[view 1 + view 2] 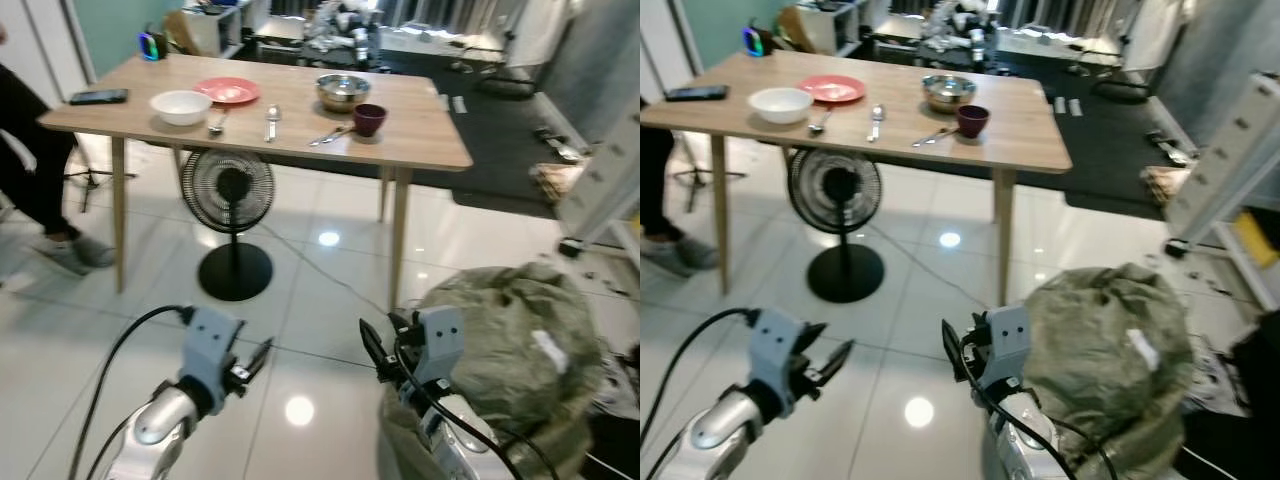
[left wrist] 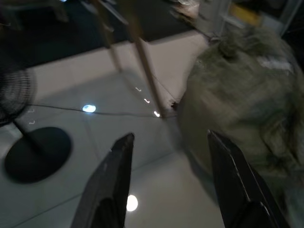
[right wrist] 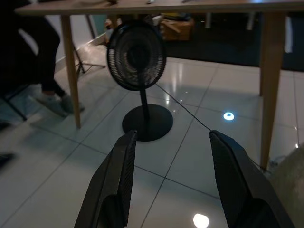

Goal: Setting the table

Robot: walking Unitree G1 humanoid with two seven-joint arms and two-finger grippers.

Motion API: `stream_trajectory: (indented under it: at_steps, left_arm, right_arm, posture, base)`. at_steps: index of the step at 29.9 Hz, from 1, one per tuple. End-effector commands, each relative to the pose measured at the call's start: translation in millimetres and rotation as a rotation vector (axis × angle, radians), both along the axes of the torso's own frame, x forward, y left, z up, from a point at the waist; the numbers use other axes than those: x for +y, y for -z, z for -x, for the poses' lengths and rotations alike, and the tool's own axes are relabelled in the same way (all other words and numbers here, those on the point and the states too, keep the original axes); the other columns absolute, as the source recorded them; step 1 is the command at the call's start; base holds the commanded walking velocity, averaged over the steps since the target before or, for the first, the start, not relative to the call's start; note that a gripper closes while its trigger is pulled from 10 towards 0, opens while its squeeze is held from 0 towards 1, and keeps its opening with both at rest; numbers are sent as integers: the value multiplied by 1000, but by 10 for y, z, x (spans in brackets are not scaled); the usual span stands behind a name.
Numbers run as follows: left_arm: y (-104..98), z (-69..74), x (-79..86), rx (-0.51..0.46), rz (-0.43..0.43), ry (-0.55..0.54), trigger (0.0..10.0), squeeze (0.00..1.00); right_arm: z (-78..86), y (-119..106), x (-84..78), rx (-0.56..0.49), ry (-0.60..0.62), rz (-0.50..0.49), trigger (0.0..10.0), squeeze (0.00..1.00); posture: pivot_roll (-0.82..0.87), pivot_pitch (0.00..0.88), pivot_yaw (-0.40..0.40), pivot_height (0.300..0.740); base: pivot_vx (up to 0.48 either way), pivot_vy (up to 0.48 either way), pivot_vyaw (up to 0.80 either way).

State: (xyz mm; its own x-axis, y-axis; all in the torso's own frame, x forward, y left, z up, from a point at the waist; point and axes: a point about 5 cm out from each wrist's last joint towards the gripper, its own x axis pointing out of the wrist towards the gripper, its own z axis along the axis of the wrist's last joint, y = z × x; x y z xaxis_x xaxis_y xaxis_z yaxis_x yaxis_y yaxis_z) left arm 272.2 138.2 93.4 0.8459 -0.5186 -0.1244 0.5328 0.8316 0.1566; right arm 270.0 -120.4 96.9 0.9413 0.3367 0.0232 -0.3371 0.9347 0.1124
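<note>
We note the wooden table [image 1: 420,140] with its white bowl [image 1: 181,106], pink plate [image 1: 227,90] and spoons lies well ahead; left gripper [image 1: 258,356] and right gripper [image 1: 372,352] hang low, fingers apart, empty, neither nearer.

Glossy white tile floor [image 1: 300,300] with ceiling-light glare. Wooden table [image 1: 420,135] at far centre; black pedestal fan [image 1: 230,200] beneath it. Dark rug [image 1: 500,130] far right. Green sack [image 1: 510,340] near right.
</note>
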Motion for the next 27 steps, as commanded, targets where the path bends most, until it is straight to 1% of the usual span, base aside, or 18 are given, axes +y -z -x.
stream_trajectory:
  at_steps: [1, 3, 4, 5, 6, 8, 9, 11, 12, 13, 16, 17, 19, 20, 21, 22, 25, 27]
  left_arm:
    - [16, -42, -78, -5, -29, 51, 10000, 0]
    - [-47, -107, -131, -23, -16, 74, 10000, 0]
    - [-70, -121, -141, -27, -12, 80, 10000, 0]
    - [-70, -121, -141, -27, -12, 80, 10000, 0]
    - [-86, -123, -137, -32, -12, 90, 10000, 0]
    - [-84, -115, -127, -34, -17, 96, 10000, 0]
    - [-63, -69, -73, -32, -25, 84, 10000, 0]
    - [-43, -33, -18, -26, -26, 62, 10000, 0]
    - [-31, -20, 14, -22, -24, 48, 10000, 0]
    - [-16, -1, 86, -18, -16, 1, 10000, 0]
    - [-21, 0, 185, -11, 23, -95, 10000, 0]
    - [-43, -10, 231, -14, 53, -155, 10000, 0]
    - [-76, -30, 283, -29, 77, -227, 10000, 0]
    - [-76, -30, 283, -29, 77, -227, 10000, 0]
    - [-110, -54, 336, -49, 93, -300, 10000, 0]
    - [-128, -65, 364, -65, 90, -335, 10000, 0]
    - [-156, -84, 403, -101, 79, -386, 10000, 0]
    - [-170, -102, 436, -127, 38, -439, 10000, 0]
  right_arm:
    - [-2, 2, -86, 6, 14, 31, 10000, 0]
    - [-17, -7, -173, 1, 38, 49, 10000, 0]
    - [-25, -13, -221, -2, 54, 57, 10000, 0]
    - [-25, -13, -221, -2, 54, 57, 10000, 0]
    - [-41, -21, -299, -5, 83, 71, 10000, 0]
    - [-52, -25, -344, -5, 102, 80, 10000, 0]
    - [-68, -35, -379, -7, 111, 76, 10000, 0]
    - [-74, -43, -391, -9, 112, 73, 10000, 0]
    - [-76, -45, -390, -9, 111, 73, 10000, 0]
    - [-83, -51, -372, -11, 103, 71, 10000, 0]
    - [-98, -74, -316, -21, 83, 52, 10000, 0]
    - [-113, -108, -269, -34, 70, 33, 10000, 0]
    - [-135, -160, -211, -50, 57, 6, 10000, 0]
    - [-135, -160, -211, -50, 57, 6, 10000, 0]
    - [-158, -210, -158, -64, 44, -14, 10000, 0]
    - [-170, -234, -132, -72, 37, -21, 10000, 0]
    - [-193, -262, -95, -80, 27, -32, 10000, 0]
    - [-212, -267, -55, -82, 14, -33, 10000, 0]
  posture:
    - [-46, 10, 38, 740]
    - [-51, 10, 42, 740]
    - [-56, 10, 48, 740]
    - [-56, 10, 48, 740]
    - [-56, 12, 51, 740]
    - [-56, 12, 51, 740]
    - [-50, 14, 51, 740]
    - [-43, 17, 49, 740]
    - [-39, 18, 47, 740]
    - [-34, 19, 44, 740]
    - [-29, 19, 43, 740]
    - [-24, 19, 43, 740]
    - [-15, 18, 40, 740]
    - [-15, 18, 40, 740]
    - [-13, 18, 39, 740]
    - [-10, 16, 37, 740]
    - [-6, 12, 36, 740]
    - [-6, 9, 35, 740]
  base:
    - [0, 0, -800]
    - [0, 0, -800]
    - [0, 0, -800]
    - [0, 0, -800]
    - [0, 0, -800]
    - [0, 0, -800]
    - [0, 0, -800]
    - [0, 0, -800]
    - [0, 0, -800]
    - [0, 0, -800]
    - [0, 0, -800]
    - [0, 0, 0]
    - [0, 0, 0]
    - [0, 0, 0]
    - [0, 0, 0]
    - [0, 0, 0]
    - [0, 0, 0]
    - [480, 0, 0]
